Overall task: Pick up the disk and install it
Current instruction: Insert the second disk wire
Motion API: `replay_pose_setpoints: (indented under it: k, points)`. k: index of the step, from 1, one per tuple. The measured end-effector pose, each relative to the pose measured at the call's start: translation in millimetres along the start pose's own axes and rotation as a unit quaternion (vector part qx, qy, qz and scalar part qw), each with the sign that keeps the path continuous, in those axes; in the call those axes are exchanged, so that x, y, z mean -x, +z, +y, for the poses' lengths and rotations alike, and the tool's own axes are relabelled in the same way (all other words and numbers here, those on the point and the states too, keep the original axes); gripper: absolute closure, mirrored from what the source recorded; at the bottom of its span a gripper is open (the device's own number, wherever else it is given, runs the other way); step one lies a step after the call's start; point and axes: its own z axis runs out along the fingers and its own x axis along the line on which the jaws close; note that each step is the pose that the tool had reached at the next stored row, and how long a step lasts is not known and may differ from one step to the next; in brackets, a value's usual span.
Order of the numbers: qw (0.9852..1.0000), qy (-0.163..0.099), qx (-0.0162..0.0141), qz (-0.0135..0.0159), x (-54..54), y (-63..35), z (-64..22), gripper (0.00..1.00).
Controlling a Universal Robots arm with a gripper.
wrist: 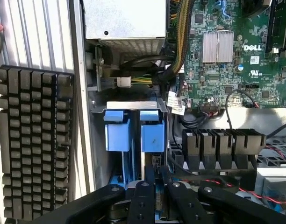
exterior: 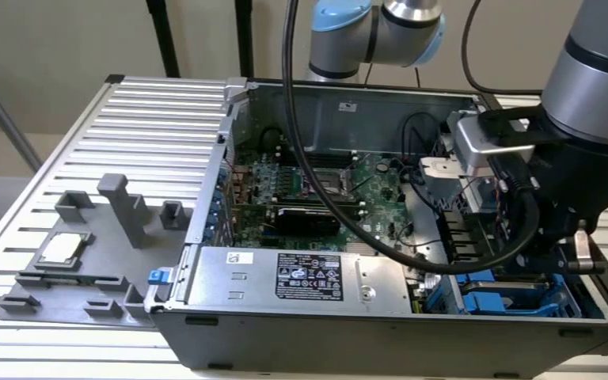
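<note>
Just beyond the pincer (wrist: 156,179), whose fingers stand nearly closed on the disk (wrist: 152,140) upright in the case's drive bay (wrist: 98,140), the stiff, likely weighty, shock-sensitive unit looks best gripped by its blue rails.

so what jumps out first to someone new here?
The open computer case with its green motherboard exposed dominates the exterior view, the robot arm reaching down into its corner at that view's right. In the wrist view, the black gripper sits right over the bright blue drive carriers in the bay.
</note>
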Motion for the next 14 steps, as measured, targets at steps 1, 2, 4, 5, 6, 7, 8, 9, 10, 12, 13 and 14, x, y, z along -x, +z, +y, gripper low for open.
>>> replay_pose_setpoints:
  k: [1, 2, 4, 5, 6, 7, 8, 9, 10, 12, 13, 14]
  points:
    - [1.0000, 0.000, -0.0004, -0.0010, 0.1, 0.1, 0.1, 1.00]
    - [1.0000, 0.000, -0.0009, -0.0019, 0.1, 0.3, 0.1, 1.00]
    - [1.0000, 0.000, -0.0027, -0.0038, 0.1, 0.9, 0.3, 1.00]
    - [1.0000, 0.000, -0.0037, -0.0045, 0.1, 1.1, 0.3, 1.00]
    - [1.0000, 0.000, -0.0049, -0.0052, 0.1, 1.5, 0.4, 1.00]
    - [1.0000, 0.000, -0.0063, -0.0060, 0.1, 2.0, 0.4, 1.00]
    - [0.9999, 0.000, -0.0074, -0.0067, 0.2, 2.6, 0.5, 1.00]
    - [0.9999, -0.001, -0.0082, -0.0071, 0.2, 3.0, 0.6, 1.00]
    - [0.9999, -0.001, -0.0087, -0.0074, 0.2, 3.4, 0.7, 1.00]
    - [0.9999, -0.001, -0.0094, -0.0080, 0.2, 4.2, 1.0, 1.00]
    - [0.9999, -0.001, -0.0097, -0.0081, 0.2, 4.5, 1.2, 1.00]
    - [0.9999, -0.001, -0.0099, -0.0083, 0.2, 4.8, 1.3, 1.00]
